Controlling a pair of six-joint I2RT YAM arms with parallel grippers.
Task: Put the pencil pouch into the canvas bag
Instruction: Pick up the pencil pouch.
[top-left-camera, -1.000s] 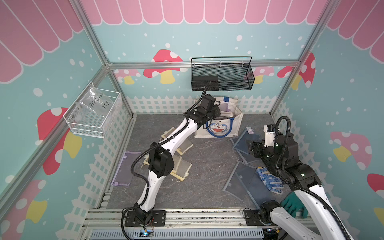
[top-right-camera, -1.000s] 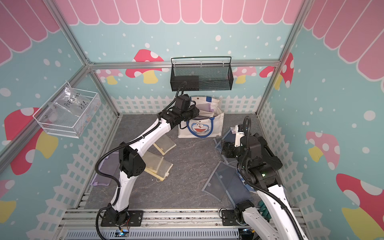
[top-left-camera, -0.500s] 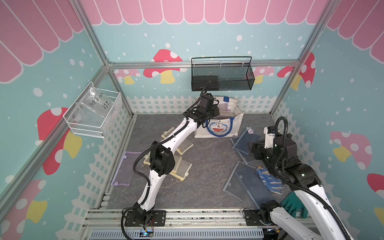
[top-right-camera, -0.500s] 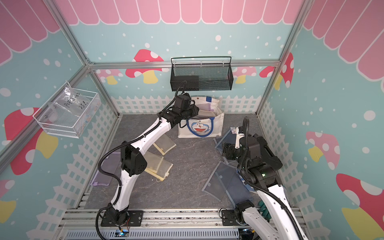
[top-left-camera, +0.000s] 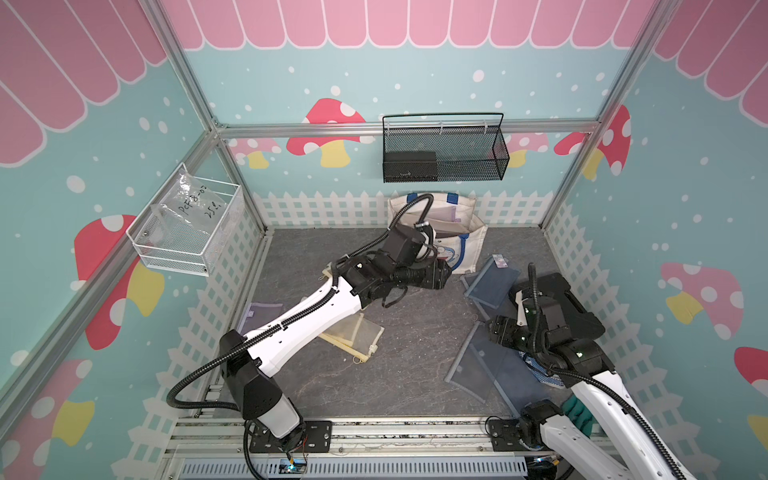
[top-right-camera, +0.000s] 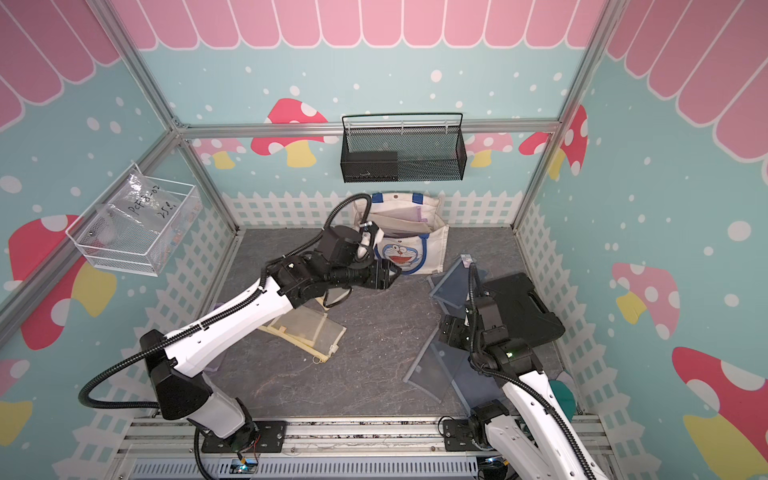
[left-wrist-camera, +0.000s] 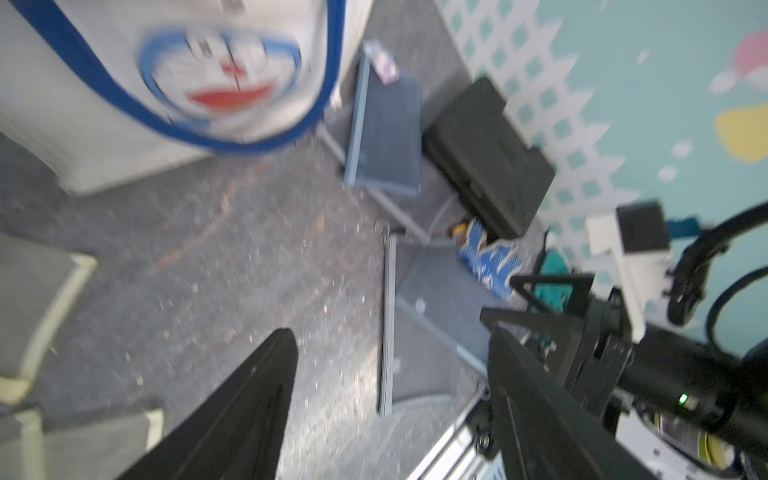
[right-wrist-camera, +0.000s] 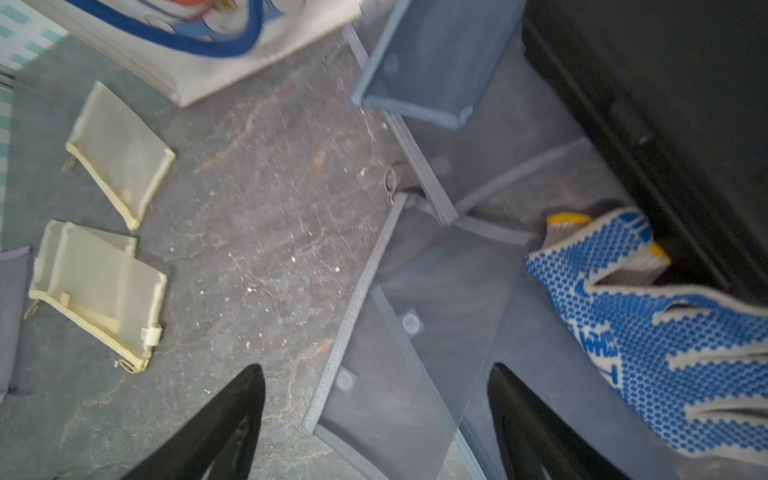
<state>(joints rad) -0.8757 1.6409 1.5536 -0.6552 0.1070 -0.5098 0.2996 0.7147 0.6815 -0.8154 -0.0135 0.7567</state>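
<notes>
The cream canvas bag (top-left-camera: 467, 245) (top-right-camera: 432, 249) with blue handles and a cat face stands at the back wall, and pale and purple pouches (top-right-camera: 409, 216) show in its mouth. Several mesh pencil pouches lie on the floor: blue-grey ones (top-left-camera: 492, 278) (right-wrist-camera: 415, 353), yellow ones (top-left-camera: 353, 332) (right-wrist-camera: 120, 153) and a purple one (top-left-camera: 259, 311). My left gripper (top-left-camera: 446, 272) (left-wrist-camera: 388, 332) hangs high in front of the bag (left-wrist-camera: 104, 116), open and empty. Over a blue-grey pouch on the right, my right gripper (top-left-camera: 496, 328) (right-wrist-camera: 374, 368) is open and holds nothing.
A black wire-mesh basket (top-left-camera: 444, 158) hangs on the back wall and a white wire basket (top-left-camera: 187, 232) on the left wall. A black case (top-left-camera: 561, 299) and a blue-dotted work glove (right-wrist-camera: 665, 311) lie by the right wall.
My left arm has swung from over the bag's mouth out to the front of the bag, with its jaws now open. The right arm has moved lower.
</notes>
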